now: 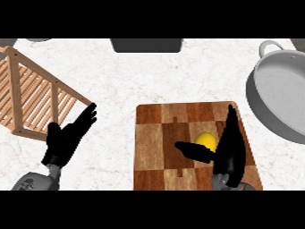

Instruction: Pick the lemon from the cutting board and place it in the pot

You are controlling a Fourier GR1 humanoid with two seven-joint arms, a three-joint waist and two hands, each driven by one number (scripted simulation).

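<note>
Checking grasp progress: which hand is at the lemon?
The right hand, over the cutting board, brackets the lemon; the left hand rests open beside the board.

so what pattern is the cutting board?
Checkered light and dark brown wood cutting board, head view.

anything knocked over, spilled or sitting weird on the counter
Nothing stands out. The lemon lies on the cutting board by the right hand, the pot sits upright, and nothing is spilled.

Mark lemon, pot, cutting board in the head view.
lemon [206, 140], head view, its visible yellow top.
pot [260, 99], head view, left wall of its rim.
cutting board [160, 147], head view, bare wood left of the lemon.
</note>
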